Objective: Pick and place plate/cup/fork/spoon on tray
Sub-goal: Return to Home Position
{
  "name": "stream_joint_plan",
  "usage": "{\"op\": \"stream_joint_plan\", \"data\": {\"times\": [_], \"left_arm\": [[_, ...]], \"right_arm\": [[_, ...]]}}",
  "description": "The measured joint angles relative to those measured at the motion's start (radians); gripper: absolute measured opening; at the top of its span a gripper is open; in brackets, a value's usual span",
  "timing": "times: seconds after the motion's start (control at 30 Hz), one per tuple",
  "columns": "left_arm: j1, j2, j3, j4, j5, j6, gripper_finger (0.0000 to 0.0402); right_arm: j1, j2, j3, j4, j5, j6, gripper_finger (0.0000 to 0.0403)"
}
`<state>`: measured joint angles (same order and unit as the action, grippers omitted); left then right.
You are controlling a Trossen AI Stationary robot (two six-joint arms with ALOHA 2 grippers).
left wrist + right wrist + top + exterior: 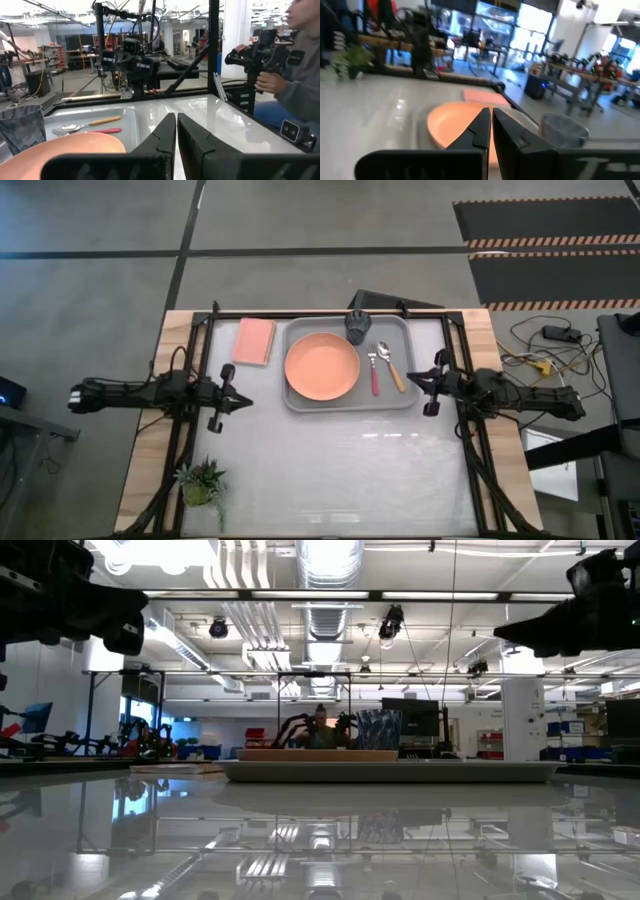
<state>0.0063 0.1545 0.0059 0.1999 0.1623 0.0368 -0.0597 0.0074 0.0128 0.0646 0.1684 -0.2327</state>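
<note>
The grey tray [400, 395] lies at the table's far middle. On it rest the salmon plate [321, 366], the dark cup [358, 327] at its far edge, the pink-red-handled fork [375, 375] and the orange-tan-handled spoon [392, 367]. My left gripper [243, 401] is shut and empty, left of the tray. My right gripper [412, 379] is shut and empty, at the tray's right rim. In the left wrist view the plate [65, 150], cup [21, 127], fork [87, 131] and spoon [87, 123] show beyond my shut fingers [176, 131].
A pink rectangular pad [254, 340] lies left of the tray. A small potted plant [203, 483] stands at the near left corner. Black frame rails run along the table's left, right and far edges. A person [305, 65] holding a handheld device is at the table's near side.
</note>
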Motion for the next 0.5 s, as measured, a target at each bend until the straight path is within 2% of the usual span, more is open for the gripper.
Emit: {"op": "stream_joint_plan", "data": {"times": [0.2,0.5], "left_arm": [[0.000,0.031,0.000,0.001,-0.003,-0.002,0.0000],[0.000,0.071,-0.001,-0.001,-0.003,-0.003,0.0000]], "right_arm": [[-0.003,-0.007,0.000,-0.014,0.070,0.005,0.0008],[-0.006,-0.007,0.000,-0.019,0.076,0.108,0.0009]]}}
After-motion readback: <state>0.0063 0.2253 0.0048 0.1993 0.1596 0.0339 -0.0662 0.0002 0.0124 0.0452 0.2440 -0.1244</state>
